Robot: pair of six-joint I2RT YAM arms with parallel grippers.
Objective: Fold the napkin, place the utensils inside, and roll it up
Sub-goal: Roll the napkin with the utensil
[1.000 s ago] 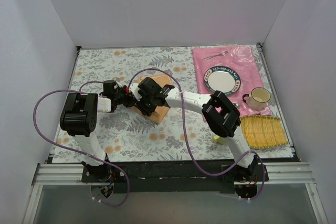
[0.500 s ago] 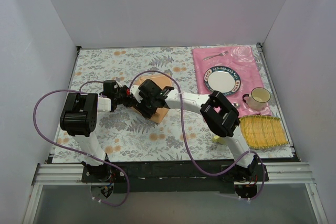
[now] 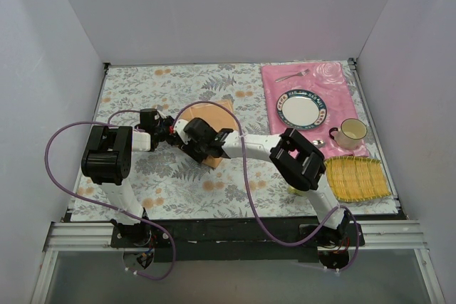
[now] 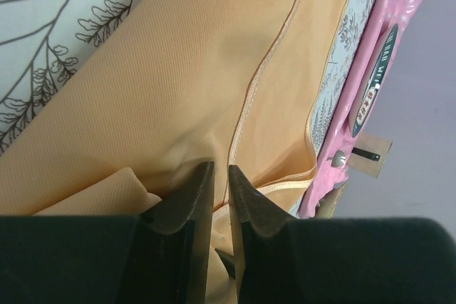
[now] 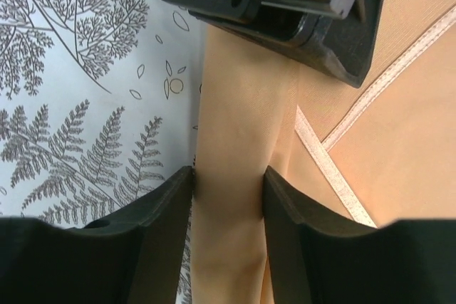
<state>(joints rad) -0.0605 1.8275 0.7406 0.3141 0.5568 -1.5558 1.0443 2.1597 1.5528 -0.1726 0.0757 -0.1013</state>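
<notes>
The peach-orange napkin [image 3: 214,114] lies partly rolled at the table's middle, mostly under both grippers. My left gripper [image 3: 172,133] is shut on a hemmed edge of the napkin [image 4: 178,83], jaws almost touching [image 4: 219,170]. My right gripper [image 3: 189,144] is closing across a rolled fold of the napkin [image 5: 239,140], one pad on each side [image 5: 228,173], just in front of the left gripper. The silver fork [image 3: 292,75] lies on the pink placemat [image 3: 335,80] beyond the plate. The spoon [image 3: 320,143] shows partly beside the cup, behind the right arm.
A dinner plate [image 3: 303,107] and a cream cup [image 3: 349,133] stand on the pink placemat at the right. A yellow woven mat [image 3: 356,178] lies at the near right. A floral tablecloth [image 3: 142,90] covers the table. White walls close in three sides.
My right gripper has sunk and turned a little, close against the left gripper. More of the napkin's far part shows now, and less of its near part.
</notes>
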